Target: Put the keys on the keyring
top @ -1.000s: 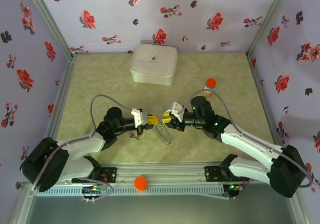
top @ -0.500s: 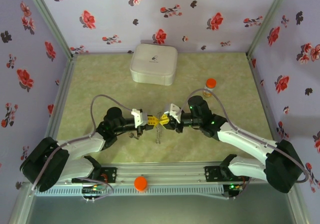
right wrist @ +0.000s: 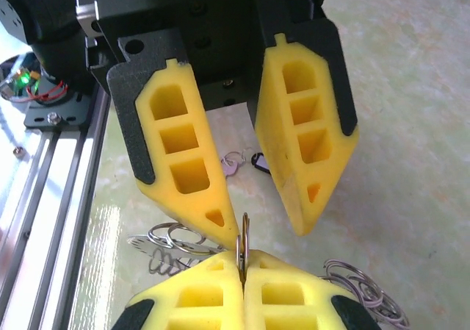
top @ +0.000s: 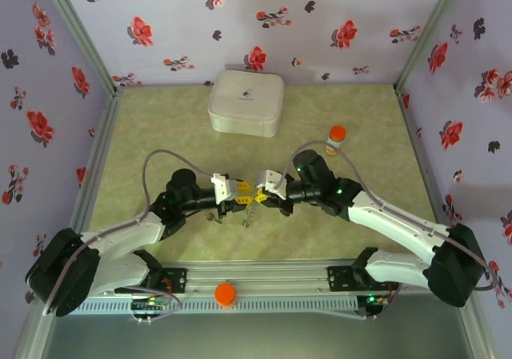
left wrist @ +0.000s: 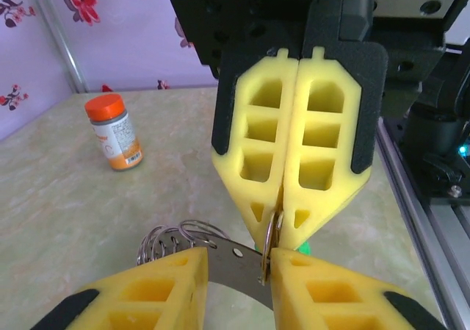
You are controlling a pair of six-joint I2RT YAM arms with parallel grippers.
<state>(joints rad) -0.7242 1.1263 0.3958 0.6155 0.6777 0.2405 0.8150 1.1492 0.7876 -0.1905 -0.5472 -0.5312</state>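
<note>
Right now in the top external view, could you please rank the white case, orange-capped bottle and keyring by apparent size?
1. white case, clearly largest.
2 and 3. orange-capped bottle and keyring: both small; the keyring is partly hidden, so unranked.

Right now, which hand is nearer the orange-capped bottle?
Right. The right hand, shut on the keyring, sits left of the bottle, on its near side; the left hand, open, is farther left, tip to tip with the right.
</note>
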